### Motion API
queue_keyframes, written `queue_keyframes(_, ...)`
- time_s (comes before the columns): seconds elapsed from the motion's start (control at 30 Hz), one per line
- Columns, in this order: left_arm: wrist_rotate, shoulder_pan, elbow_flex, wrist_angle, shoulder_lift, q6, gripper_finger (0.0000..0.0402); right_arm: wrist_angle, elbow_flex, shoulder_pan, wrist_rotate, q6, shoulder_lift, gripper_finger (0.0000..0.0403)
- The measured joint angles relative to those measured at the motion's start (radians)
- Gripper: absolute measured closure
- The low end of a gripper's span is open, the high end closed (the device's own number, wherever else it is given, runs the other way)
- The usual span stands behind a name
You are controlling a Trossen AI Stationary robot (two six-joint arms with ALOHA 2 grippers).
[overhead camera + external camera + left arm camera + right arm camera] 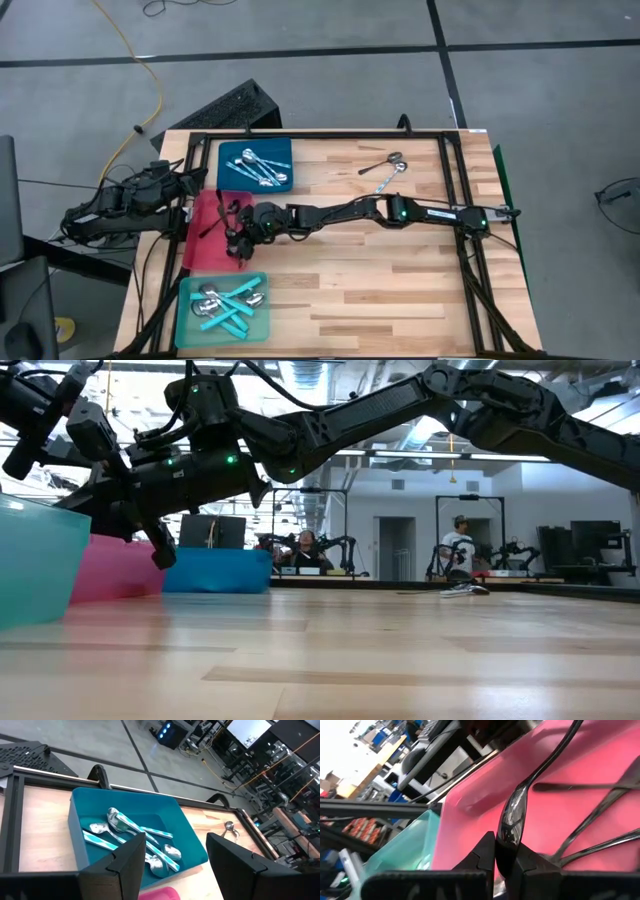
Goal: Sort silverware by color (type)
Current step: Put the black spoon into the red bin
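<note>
Right now your right gripper (pixel 504 862) is pinched shut on a black spoon (pixel 512 822) by its bowl, handle running straight ahead over the red tray (pixel 470 795) just beneath; left gripper (pixel 172 865), spread, waits farther off by the blue tray (pixel 80 825).

The right arm stretches long across the table from its base on the right, elbow slightly raised, wrist bent down at the far left side; the right gripper (pixel 238 243) points mostly sideways, its fingers (pixel 485 852) pinched nearly together on the bowl of a black spoon (pixel 512 822); the left arm waits folded at the table's left edge, the left gripper (pixel 172 857) held with fingers spread apart.
</note>
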Motion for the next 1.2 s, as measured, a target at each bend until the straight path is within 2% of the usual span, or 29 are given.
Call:
queue_keyframes(0.8, -0.016, 0.000, 0.000, 0.001, 0.000, -0.003, 0.0207, -0.005, 0.000, -0.003, -0.015, -0.036, 0.022, 0.0364)
queue_keyframes(1.2, -0.017, 0.000, 0.000, 0.003, 0.000, -0.003, 0.0207, 0.077, 0.000, 0.006, -0.064, -0.022, 0.017, 0.0364)
